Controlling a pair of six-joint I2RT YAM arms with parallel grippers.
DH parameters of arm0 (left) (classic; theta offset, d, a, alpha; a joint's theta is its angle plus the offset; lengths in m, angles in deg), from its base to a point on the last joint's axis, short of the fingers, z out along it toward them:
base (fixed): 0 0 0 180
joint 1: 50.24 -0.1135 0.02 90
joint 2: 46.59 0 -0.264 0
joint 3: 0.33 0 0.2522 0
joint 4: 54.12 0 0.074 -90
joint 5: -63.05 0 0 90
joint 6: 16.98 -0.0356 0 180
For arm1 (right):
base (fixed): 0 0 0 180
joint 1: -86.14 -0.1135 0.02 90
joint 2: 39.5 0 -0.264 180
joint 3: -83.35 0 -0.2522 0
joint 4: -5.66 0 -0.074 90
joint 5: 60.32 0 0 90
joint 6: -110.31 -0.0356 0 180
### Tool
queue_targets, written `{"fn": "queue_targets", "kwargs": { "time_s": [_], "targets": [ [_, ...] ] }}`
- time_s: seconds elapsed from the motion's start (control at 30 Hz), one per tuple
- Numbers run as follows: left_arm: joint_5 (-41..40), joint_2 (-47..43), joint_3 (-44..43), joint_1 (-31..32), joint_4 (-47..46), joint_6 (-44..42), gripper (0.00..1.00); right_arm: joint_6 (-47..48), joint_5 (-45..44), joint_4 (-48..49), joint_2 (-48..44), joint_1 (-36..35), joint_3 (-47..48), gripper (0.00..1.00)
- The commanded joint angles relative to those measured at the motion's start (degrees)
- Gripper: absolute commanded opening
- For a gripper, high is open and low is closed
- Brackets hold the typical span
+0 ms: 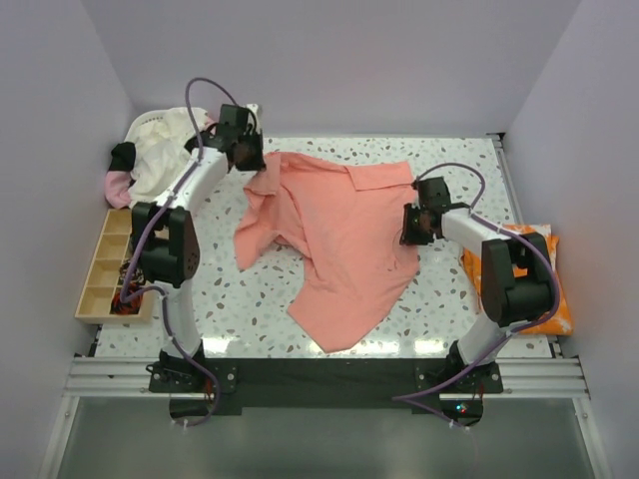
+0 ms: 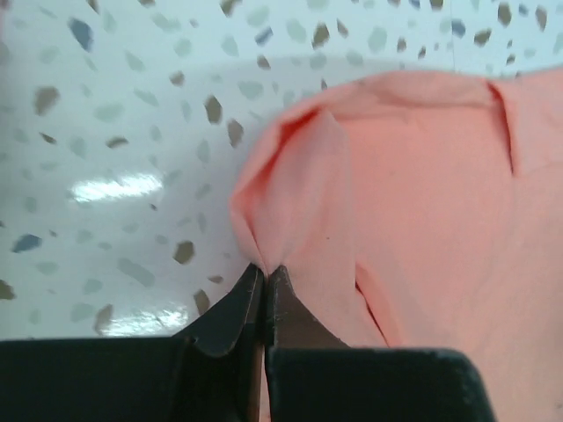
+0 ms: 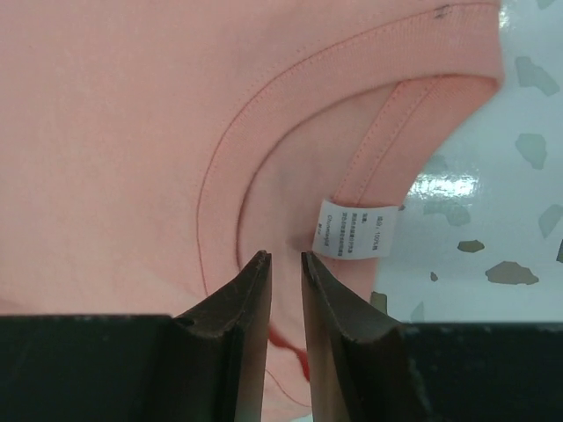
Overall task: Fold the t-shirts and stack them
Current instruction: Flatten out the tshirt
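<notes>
Salmon-pink t-shirt (image 1: 339, 239) lies crumpled across the centre of the speckled desk (image 1: 240, 309). Left claw (image 2: 264, 274), upper left in the overhead view, is pressed together on a raised fold at the shirt's edge. Right claw (image 3: 283, 264) is at the collar beside the white label (image 3: 354, 229), fingers nearly together; whether cloth is nipped cannot be told. Orange t-shirt (image 1: 561, 304) lies at the right edge.

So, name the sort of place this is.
Probably a robot lab cell: white walls enclose a speckled tabletop, and the left arm and right arm are mounted along an aluminium rail.
</notes>
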Motion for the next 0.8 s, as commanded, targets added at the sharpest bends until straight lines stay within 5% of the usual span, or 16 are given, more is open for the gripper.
{"fn": "queue_targets", "kwargs": {
  "time_s": [0.0,0.13,0.17,0.2,0.3,0.47,0.57,0.63,0.77],
  "targets": [
    [-5.49,2.05,-12.93,-4.33,7.94,-7.84,0.00,0.71,-3.43,-1.60,-0.14,-0.31,0.53,0.24],
    [-12.42,9.06,-21.04,-6.18,13.04,-13.72,0.10,0.98,-4.57,-2.75,1.09,-0.39,1.41,0.24],
    [-14.35,10.48,-22.19,-6.45,14.62,-14.26,0.19,0.98,-4.58,-2.75,1.01,-0.31,1.50,0.26],
    [-16.90,11.71,-24.29,-6.53,15.68,-14.88,0.46,1.06,-4.41,-2.49,0.83,-0.31,1.42,0.29],
    [-21.29,15.15,-24.50,-6.62,18.41,-15.07,0.76,0.89,-3.97,-1.88,-0.83,-0.31,1.24,0.45],
    [-20.62,7.87,-15.10,-6.54,12.89,-10.32,0.84,0.71,0.15,-1.87,-6.27,-0.39,1.41,0.53],
    [-13.00,0.93,-7.89,-6.10,10.08,-6.37,0.92,0.54,3.75,-2.75,-8.83,-0.66,1.15,0.61],
    [-6.57,-5.40,0.19,-5.22,6.82,-4.88,0.93,-0.25,4.29,-3.80,-11.03,-1.79,0.89,0.76],
    [-3.65,-13.93,11.36,-2.23,1.63,-3.03,0.96,-2.44,4.47,-6.26,-14.63,-5.05,-2.00,0.82]
  ]
}}
